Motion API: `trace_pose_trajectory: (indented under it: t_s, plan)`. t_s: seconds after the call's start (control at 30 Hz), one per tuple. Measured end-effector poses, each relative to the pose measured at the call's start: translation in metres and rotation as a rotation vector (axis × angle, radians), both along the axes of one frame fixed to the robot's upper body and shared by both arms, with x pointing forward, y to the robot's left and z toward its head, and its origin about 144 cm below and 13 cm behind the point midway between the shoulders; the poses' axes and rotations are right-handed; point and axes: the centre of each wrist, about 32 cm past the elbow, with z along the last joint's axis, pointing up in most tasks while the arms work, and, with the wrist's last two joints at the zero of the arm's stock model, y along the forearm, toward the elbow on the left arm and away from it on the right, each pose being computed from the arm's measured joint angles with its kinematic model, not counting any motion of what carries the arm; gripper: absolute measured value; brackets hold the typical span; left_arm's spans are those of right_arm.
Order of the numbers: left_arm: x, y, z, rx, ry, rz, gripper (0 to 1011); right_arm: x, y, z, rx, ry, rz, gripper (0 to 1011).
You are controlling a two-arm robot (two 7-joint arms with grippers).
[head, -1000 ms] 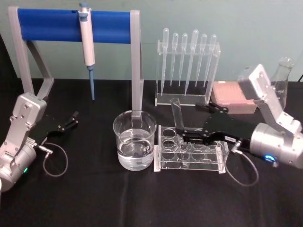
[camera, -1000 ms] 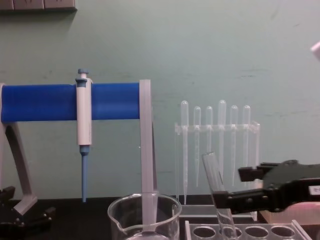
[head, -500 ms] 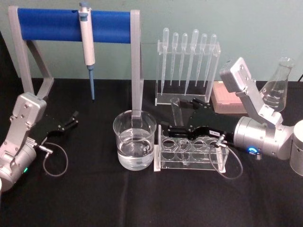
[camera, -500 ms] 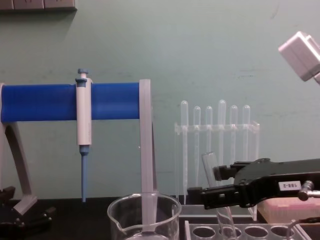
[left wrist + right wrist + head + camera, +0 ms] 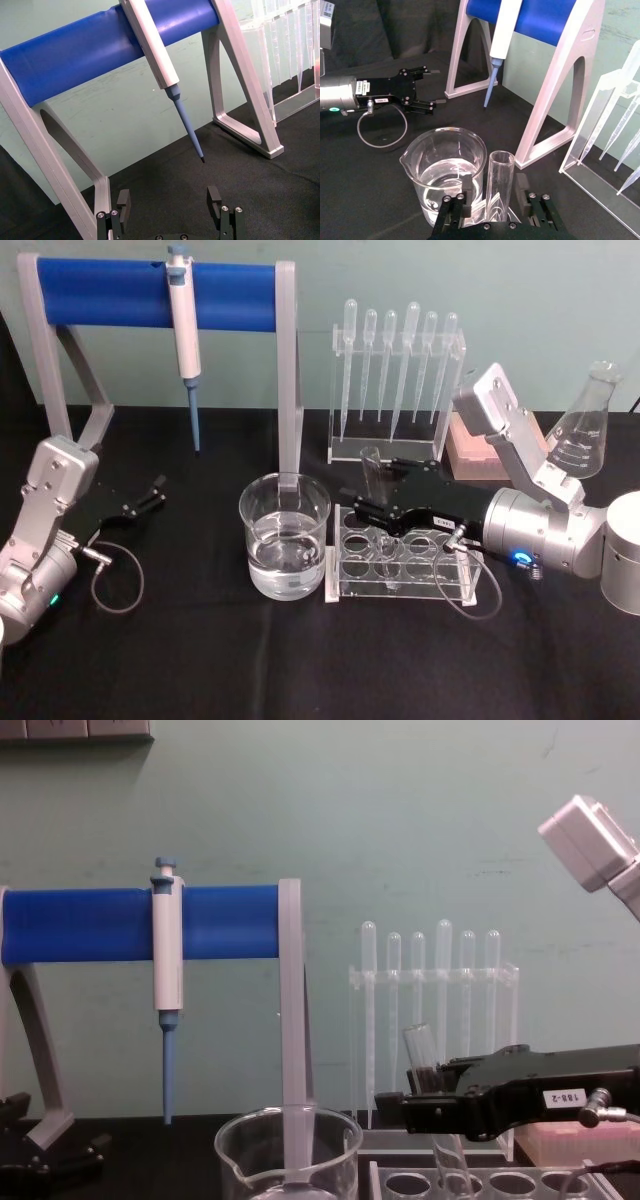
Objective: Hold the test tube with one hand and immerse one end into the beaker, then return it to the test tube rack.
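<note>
The near-upright test tube [image 5: 371, 468] stands in the test tube rack [image 5: 400, 585] between the parted, empty fingers of the right tool [image 5: 376, 488], with the beaker [image 5: 284, 530] just beside the rack on the side of the idle, spread left tool [image 5: 153, 492].

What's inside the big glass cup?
Clear liquid fills the lower part of the beaker. Nothing else is in it; the test tube leans in the rack beside it. The glass is see-through, so nothing is hidden.

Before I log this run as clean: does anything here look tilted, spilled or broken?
The test tube leans in the rack, its open rim tipped toward the beaker, not upright. The right gripper has its jaws open on either side of it. The left gripper rests open, far left. No spill or breakage visible.
</note>
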Motion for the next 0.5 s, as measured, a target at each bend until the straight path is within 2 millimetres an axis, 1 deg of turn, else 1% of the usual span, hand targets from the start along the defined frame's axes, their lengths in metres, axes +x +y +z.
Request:
trace_pose_trajectory:
  t_s: [0.03, 0.07, 0.1, 0.17, 0.23, 0.3, 0.33, 0.4, 0.5]
  plan:
    - [0.0000, 0.0000, 0.0000, 0.000, 0.000, 0.000, 1000, -0.0001, 0.0001, -0.0003, 0.001, 0.000, -0.002, 551]
    - [0.0000, 0.0000, 0.0000, 0.000, 0.000, 0.000, 1000, -0.0002, 0.0001, -0.0007, 0.001, 0.001, -0.004, 536]
    - [0.0000, 0.0000, 0.0000, 0.000, 0.000, 0.000, 1000, -0.0005, -0.0001, -0.0013, 0.002, 0.002, -0.008, 477]
    - [0.0000, 0.0000, 0.0000, 0.000, 0.000, 0.000, 1000, -0.0009, -0.0002, -0.0019, 0.006, 0.003, -0.010, 426]
    - [0.0000, 0.0000, 0.0000, 0.000, 0.000, 0.000, 1000, -0.0013, -0.0007, -0.0024, 0.016, 0.005, -0.014, 345]
    - [0.0000, 0.0000, 0.0000, 0.000, 0.000, 0.000, 1000, -0.0016, -0.0011, -0.0028, 0.025, 0.008, -0.015, 305]
    - [0.0000, 0.0000, 0.0000, 0.000, 0.000, 0.000, 1000, -0.0019, -0.0015, -0.0034, 0.033, 0.011, -0.015, 251]
    - [0.0000, 0.0000, 0.0000, 0.000, 0.000, 0.000, 1000, -0.0026, -0.0028, -0.0042, 0.046, 0.013, -0.018, 227]
    - [0.0000, 0.0000, 0.0000, 0.000, 0.000, 0.000, 1000, -0.0040, -0.0036, -0.0043, 0.062, 0.010, -0.018, 225]
